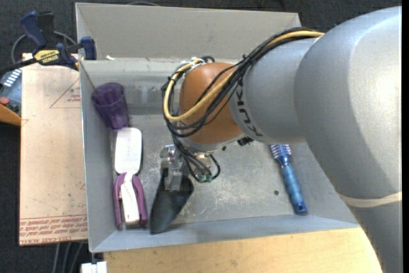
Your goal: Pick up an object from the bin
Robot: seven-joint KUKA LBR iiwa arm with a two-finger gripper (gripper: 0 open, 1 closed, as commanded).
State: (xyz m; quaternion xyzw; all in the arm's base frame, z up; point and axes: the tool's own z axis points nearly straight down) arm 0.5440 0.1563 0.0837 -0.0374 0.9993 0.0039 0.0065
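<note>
My gripper (pixel 172 171) hangs below the orange wrist cover in the front middle of the bin. Its lower end meets the upper end of a black pointed thing (pixel 166 208), shaped like a wedge, which lies with its tip toward the front wall. Whether that thing is gripped I cannot make out. To the left lies a white and purple stapler-like thing (pixel 128 183), lengthwise along the left wall.
A purple translucent cup (pixel 110 104) stands in the back left corner. A blue brush with a bristled head (pixel 288 177) lies at the right, partly under the arm. The arm covers the bin's back right part.
</note>
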